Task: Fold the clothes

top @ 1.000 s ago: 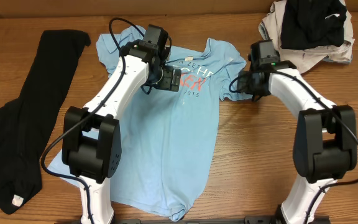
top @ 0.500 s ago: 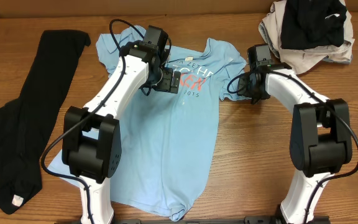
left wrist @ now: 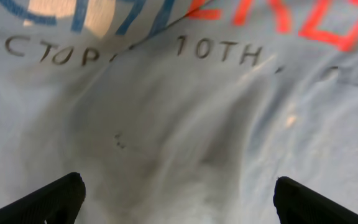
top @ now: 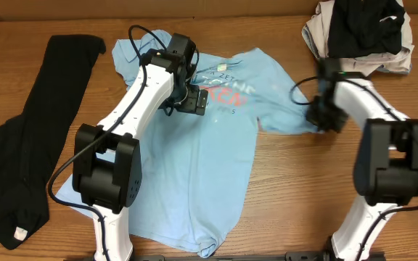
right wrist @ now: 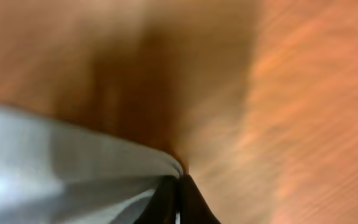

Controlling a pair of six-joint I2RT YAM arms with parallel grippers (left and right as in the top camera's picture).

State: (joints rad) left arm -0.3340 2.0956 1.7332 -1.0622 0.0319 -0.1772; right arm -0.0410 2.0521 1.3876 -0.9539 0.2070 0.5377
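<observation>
Light-blue cotton fills the middle of what we see: one light-blue T-shirt (top: 216,152) lies rumpled on the wooden table (top: 296,196), collar toward the far edge. We count three lots of clothing: this shirt, one long black garment (top: 35,123) stretched along the table's left side, well apart from both arms, and one heap of black and beige garments (top: 358,32) in the far right corner. There are two arms. The left gripper (top: 194,103) hangs over the shirt's chest, just beside the white and pink-red lettering (top: 223,90), its jaws spread wide with nothing between them. In the left wrist view we see both fingertips (left wrist: 55,196) standing apart above blue cloth. The right gripper (top: 324,116) sits at the shirt's right sleeve (top: 289,116), which reaches sideways to it, and its jaws are pinched together on the sleeve's edge. The right wrist view, though blurred, shows pale cloth running into the closed tips.
</observation>
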